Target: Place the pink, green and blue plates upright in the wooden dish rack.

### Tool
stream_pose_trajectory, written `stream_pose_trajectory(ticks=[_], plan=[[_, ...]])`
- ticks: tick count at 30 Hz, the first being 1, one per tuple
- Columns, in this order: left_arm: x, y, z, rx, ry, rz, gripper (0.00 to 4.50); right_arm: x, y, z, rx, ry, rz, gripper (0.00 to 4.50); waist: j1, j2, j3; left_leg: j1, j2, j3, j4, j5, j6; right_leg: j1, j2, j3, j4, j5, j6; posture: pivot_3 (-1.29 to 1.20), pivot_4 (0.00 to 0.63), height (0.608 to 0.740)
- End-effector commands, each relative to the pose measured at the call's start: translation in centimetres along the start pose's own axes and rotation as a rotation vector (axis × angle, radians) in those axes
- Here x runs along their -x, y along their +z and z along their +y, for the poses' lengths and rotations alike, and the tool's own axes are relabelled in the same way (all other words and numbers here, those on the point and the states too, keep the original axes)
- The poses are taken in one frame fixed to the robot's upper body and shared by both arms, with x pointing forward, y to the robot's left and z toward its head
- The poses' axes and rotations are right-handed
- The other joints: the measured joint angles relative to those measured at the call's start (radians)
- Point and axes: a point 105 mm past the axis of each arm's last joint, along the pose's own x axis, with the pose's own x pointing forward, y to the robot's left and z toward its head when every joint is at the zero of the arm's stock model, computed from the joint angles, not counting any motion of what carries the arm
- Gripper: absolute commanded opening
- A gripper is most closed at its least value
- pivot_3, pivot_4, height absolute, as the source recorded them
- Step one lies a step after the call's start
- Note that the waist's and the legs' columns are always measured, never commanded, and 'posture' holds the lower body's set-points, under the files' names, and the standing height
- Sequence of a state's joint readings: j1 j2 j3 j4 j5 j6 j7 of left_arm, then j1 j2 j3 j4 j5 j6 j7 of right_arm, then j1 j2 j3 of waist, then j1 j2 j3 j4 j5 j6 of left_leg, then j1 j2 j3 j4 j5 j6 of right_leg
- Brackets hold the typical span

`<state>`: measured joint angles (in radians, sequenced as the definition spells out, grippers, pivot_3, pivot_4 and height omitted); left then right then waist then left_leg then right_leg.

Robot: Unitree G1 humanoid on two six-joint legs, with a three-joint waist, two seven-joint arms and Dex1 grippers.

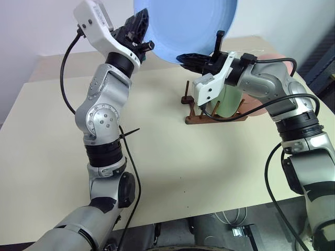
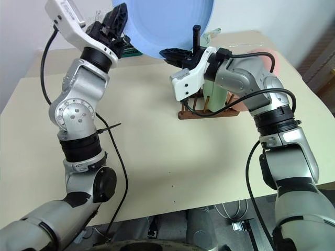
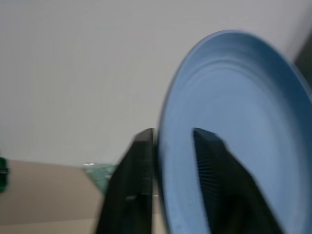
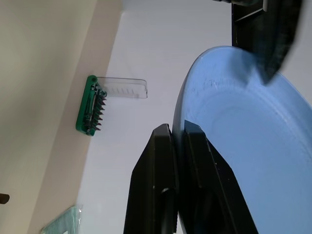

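Holding the blue plate [image 1: 186, 29] aloft between both arms, approx. on edge, above and behind the wooden dish rack [image 1: 209, 116].

1. Right gripper [image 4: 178, 146]: jaws shut tight on the plate's lower rim, one finger each side of the rim. Grip looks firm.
2. Left gripper [image 3: 170, 161]: jaws part open, straddling the rim at the plate's 9 o'clock edge. Rim sits between the fingers with a gap visible on the inner side. Judged to be releasing, so the handover to the right arm appears under way.
3. Key relation: rack lies directly below the right gripper, toward 6 o'clock from the plate in the head view. Right arm is the nearer one. Rack's long axis runs approx. 9-to-3 o'clock across the table [image 1: 157, 157], so the plate must drop edge-first across the bars into a free slot at the rack's 9 o'clock end.
4. Rack contents: green plate [image 1: 228, 100] upright between pegs; pink plate [image 1: 264, 83] upright behind it, toward 3 o'clock. Both partly hidden by the right arm.
5. Other: green tray of screwdriver bits [image 4: 91, 111] sits at the table's far edge, well apart.
6. Risk: plate rim striking the green plate on descent.
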<state>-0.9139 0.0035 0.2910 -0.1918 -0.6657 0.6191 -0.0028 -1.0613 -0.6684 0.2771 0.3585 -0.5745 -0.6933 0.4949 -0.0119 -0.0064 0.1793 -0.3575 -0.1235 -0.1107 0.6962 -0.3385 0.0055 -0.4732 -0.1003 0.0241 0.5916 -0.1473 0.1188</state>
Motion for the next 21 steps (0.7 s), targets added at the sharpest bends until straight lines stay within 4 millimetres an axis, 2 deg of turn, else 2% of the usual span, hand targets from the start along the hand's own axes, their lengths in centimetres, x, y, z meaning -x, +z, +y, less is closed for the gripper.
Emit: stream_pose_trajectory(ticks=[1,4,6,9,11,13,15,16,18,20,21], plan=[[-0.1,1.4,-1.5,0.029,-0.126,-0.022,3.04,0.5,-0.7,-1.4,0.033,-0.042,0.022,0.0,-0.001,0.0,0.0,0.0,0.0,0.0,0.0,0.0,0.0,0.0,0.0,0.0,0.0,0.0,0.0,0.0,0.15,0.74],[0.2,2.3,0.4,0.004,-0.133,-0.012,4.45,1.3,-2.5,-2.5,0.046,-0.074,0.092,0.0,-0.002,0.0,0.0,0.0,0.0,0.0,0.0,0.0,0.0,0.0,0.0,0.0,0.0,0.0,0.0,0.0,0.15,0.74],[0.3,3.3,0.9,-0.183,-0.161,0.001,4.45,1.8,-4.0,-3.9,0.018,-0.134,0.153,0.0,-0.008,0.0,0.0,0.001,0.0,0.001,-0.001,0.0,0.0,0.0,0.001,0.001,0.0,0.0,0.0,0.0,0.15,0.74],[-0.2,5.7,1.7,-0.23,-0.183,-0.022,4.45,2.4,-5.1,-5.6,-0.013,-0.205,0.19,0.0,-0.007,0.0,0.0,0.001,0.001,0.001,-0.003,0.0,0.0,-0.002,0.002,0.002,0.0,0.0,-0.001,0.0,0.15,0.74],[-0.3,6.7,2.2,-0.236,-0.188,-0.034,4.45,2.6,-5.5,-6.1,-0.025,-0.221,0.198,0.0,-0.005,0.0,0.0,0.0,0.001,0.001,-0.003,0.0,0.0,-0.001,0.002,0.001,-0.001,0.0,-0.001,0.0,0.15,0.74],[0.1,5.7,3.1,-0.212,-0.214,0.054,4.45,3.0,-5.5,-8.2,-0.171,-0.374,0.162,0.0,-0.006,0.0,0.0,0.001,0.001,0.0,-0.004,0.0,0.0,-0.001,0.002,0.001,-0.004,0.0,-0.001,0.0,0.15,0.74],[0.8,3.9,3.4,-0.231,-0.265,0.184,4.45,3.6,-5.3,-10.0,-0.309,-0.503,0.106,0.0,-0.008,0.0,0.0,0.001,0.001,0.0,-0.005,0.0,0.0,0.0,0.002,0.001,-0.005,0.001,-0.001,0.0,0.15,0.74],[1.3,3.1,3.1,-0.248,-0.307,0.235,4.45,3.7,-5.1,-10.8,-0.402,-0.558,0.069,0.0,-0.009,0.0,0.0,0.001,0.002,0.0,-0.005,0.0,0.0,0.0,0.002,0.001,-0.005,0.001,-0.001,0.0,0.15,0.74],[2.2,3.0,1.7,-0.134,-0.45,0.214,4.45,4.0,-4.5,-12.4,-0.607,-0.659,-0.043,0.0,-0.011,0.001,0.0,0.001,0.002,0.0,-0.005,0.0,0.0,0.0,0.002,0.001,-0.005,0.001,-0.001,0.0,0.15,0.74],[3.0,1.9,2.6,-0.204,-0.462,0.275,4.45,4.9,-2.2,-15.8,-1.029,-0.785,-0.38,0.0,-0.012,0.001,0.0,-0.001,0.003,-0.002,-0.005,0.0,0.0,-0.001,0.002,0.0,-0.005,0.001,-0.002,0.0,0.15,0.74],[3.9,1.0,2.9,-0.251,-0.504,0.344,4.45,5.4,-1.6,-16.7,-1.277,-0.795,-0.552,0.0,-0.016,0.001,0.0,-0.001,0.003,-0.002,-0.004,0.0,0.0,-0.001,0.003,0.0,-0.006,0.002,-0.003,0.0,0.15,0.74]])
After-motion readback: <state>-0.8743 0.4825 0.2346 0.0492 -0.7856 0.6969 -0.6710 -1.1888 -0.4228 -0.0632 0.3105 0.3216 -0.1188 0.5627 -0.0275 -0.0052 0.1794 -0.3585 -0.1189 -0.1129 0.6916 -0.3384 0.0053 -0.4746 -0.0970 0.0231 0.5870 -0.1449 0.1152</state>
